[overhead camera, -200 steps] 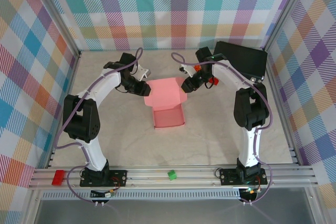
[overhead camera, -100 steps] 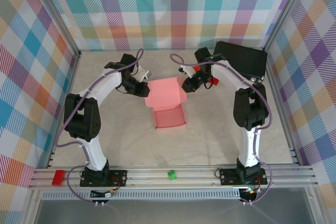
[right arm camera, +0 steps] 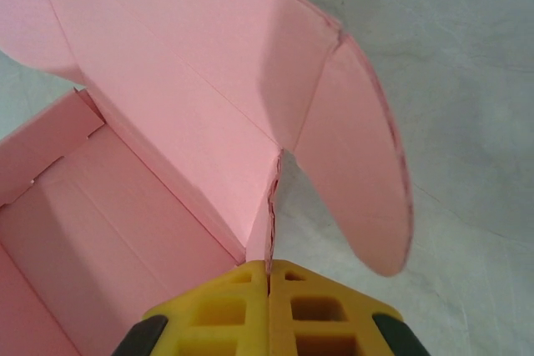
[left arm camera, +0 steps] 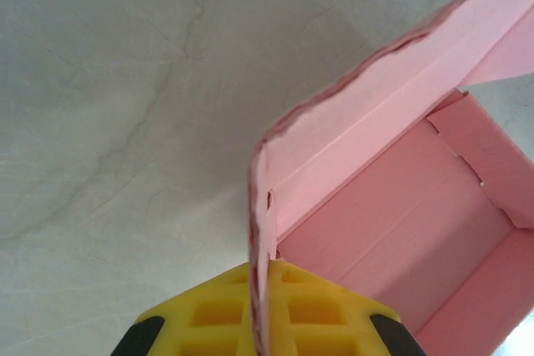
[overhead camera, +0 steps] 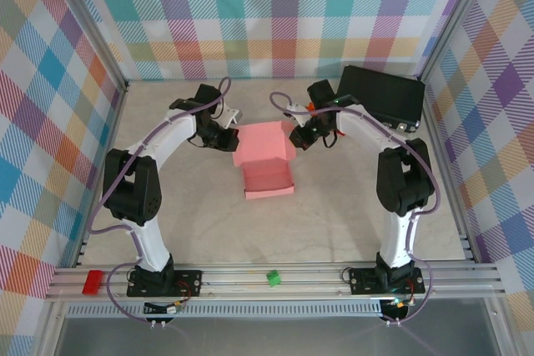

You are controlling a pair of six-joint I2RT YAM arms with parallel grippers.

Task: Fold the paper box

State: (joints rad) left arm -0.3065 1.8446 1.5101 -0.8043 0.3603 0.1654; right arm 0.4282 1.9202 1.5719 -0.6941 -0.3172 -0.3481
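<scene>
Salmon-pink thin-card paper box [overhead camera: 267, 179], middle of pale table [overhead camera: 350, 223]: tray formed, lid raised at far side. Left gripper [left arm camera: 265, 289] pinched tight on lid's left edge; right gripper [right arm camera: 269, 289] pinched on crease beside rounded ear flap. Card likely light, floppy, crease-prone; grip near fold lines, not flap tips.

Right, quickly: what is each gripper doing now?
The left gripper: shut on the paper box.
The right gripper: shut on the paper box too.
</scene>
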